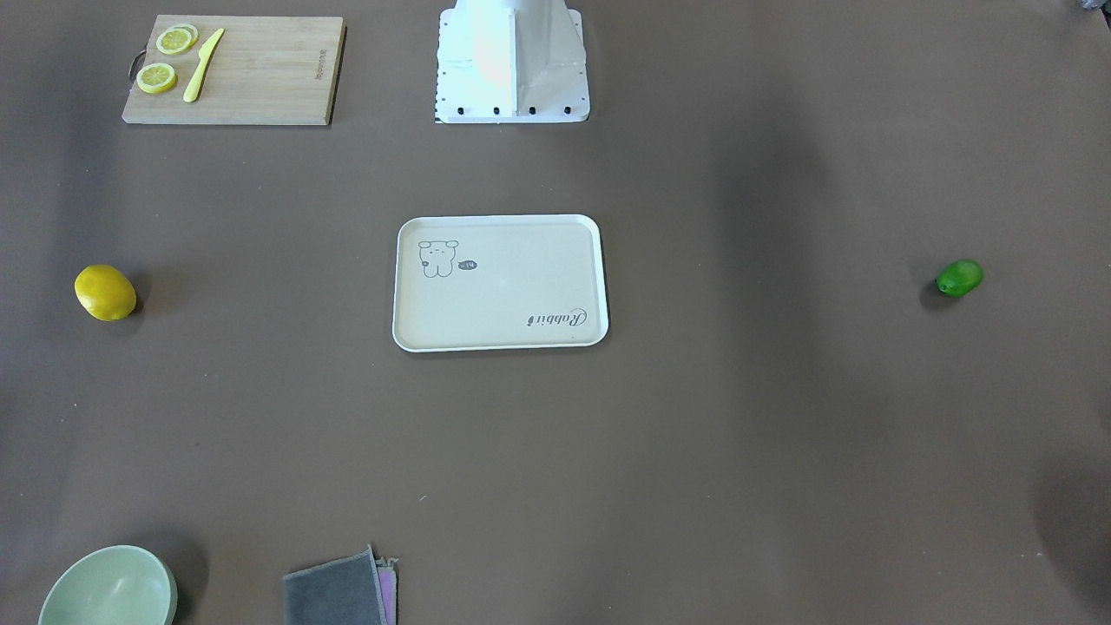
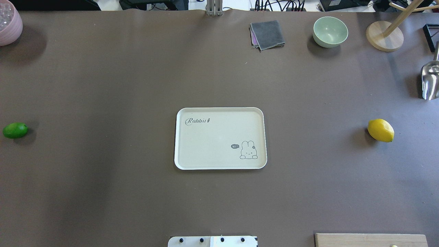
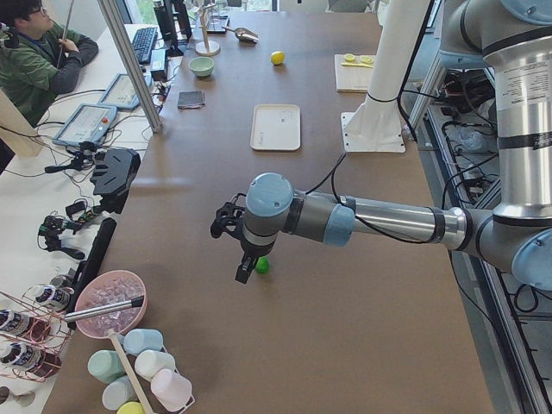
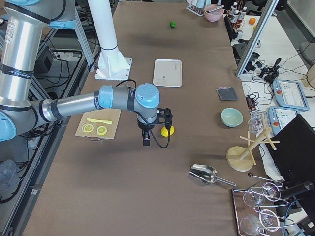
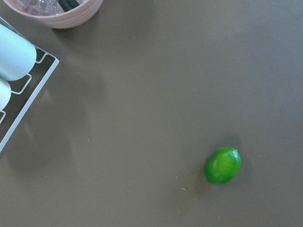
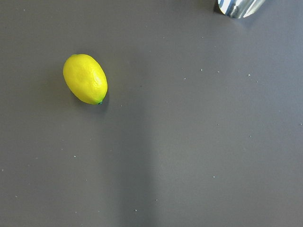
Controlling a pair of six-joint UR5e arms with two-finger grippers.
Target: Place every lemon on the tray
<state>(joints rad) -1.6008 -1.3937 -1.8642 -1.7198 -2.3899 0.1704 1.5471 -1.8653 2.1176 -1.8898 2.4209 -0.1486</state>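
The yellow lemon [image 1: 105,292] lies on the brown table at the robot's right, far from the tray [image 1: 499,282]; it also shows in the right wrist view [image 6: 85,79]. The green lemon [image 1: 959,278] lies at the robot's left and shows in the left wrist view [image 5: 222,165]. The cream "Rabbit" tray [image 2: 219,137] sits in the middle with nothing on it. My left gripper [image 3: 244,272] hangs above the table beside the green lemon [image 3: 261,266]. My right gripper [image 4: 146,139] hangs beside the yellow lemon [image 4: 167,131]. I cannot tell whether either is open.
A wooden cutting board [image 1: 260,69] with lemon slices and a yellow knife lies near the robot's base. A green bowl [image 2: 330,31], grey cloth [image 2: 267,34], wooden stand [image 2: 384,36], metal scoop [image 2: 430,80] and pink bowl [image 2: 8,22] stand along the far edge.
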